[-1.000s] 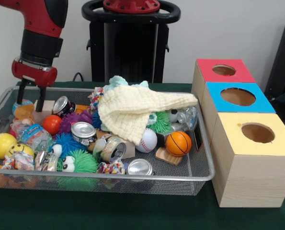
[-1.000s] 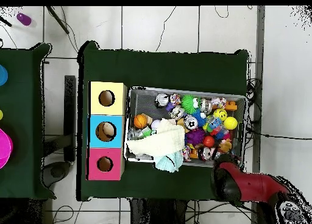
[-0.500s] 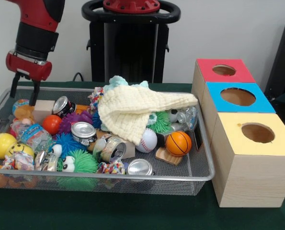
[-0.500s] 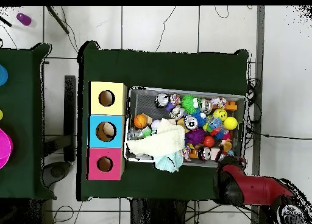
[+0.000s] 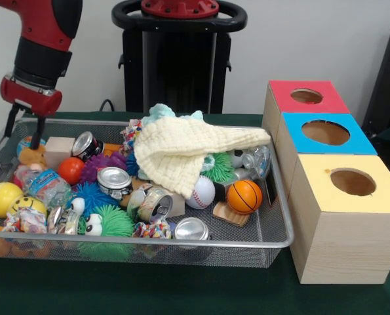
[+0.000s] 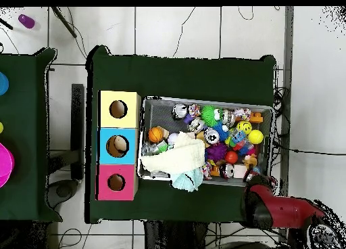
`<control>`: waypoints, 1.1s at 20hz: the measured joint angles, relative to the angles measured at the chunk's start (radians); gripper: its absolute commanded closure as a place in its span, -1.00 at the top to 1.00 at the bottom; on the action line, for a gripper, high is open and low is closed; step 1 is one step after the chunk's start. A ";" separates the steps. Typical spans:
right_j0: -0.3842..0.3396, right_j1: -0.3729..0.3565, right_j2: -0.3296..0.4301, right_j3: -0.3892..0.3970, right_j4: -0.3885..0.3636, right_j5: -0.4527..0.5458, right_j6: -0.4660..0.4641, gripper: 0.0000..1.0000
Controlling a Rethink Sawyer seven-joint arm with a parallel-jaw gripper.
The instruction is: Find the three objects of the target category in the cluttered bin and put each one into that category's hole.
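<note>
A dark green cloth covers the table (image 5: 181, 295); behind it stand a pale wall (image 5: 312, 39) and a black pedestal (image 5: 179, 59); from overhead, a white tiled floor (image 6: 176, 30) with loose cables surrounds it. The wire mesh bin (image 5: 273, 239), crammed with toys, cans and a cream cloth (image 5: 181, 147), sits left of three wooden boxes, yellow (image 5: 349, 216) nearest, blue (image 5: 326, 134), red (image 5: 306, 97) farthest; the gripper (image 5: 23, 125) hangs empty over the bin's far left corner, fingers fully open.

No legible text (labels too blurred)
</note>
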 measured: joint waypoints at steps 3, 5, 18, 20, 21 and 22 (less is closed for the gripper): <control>0.000 0.025 -0.005 -0.011 0.000 -0.041 0.000 1.00; -0.004 0.054 -0.013 -0.024 0.000 -0.096 0.000 1.00; -0.024 0.098 -0.019 -0.032 -0.018 -0.199 0.000 1.00; -0.031 0.095 -0.012 -0.032 -0.033 -0.199 0.000 1.00; -0.034 0.094 -0.008 -0.032 -0.039 -0.199 0.000 1.00; -0.038 0.092 -0.005 -0.032 -0.044 -0.199 0.000 1.00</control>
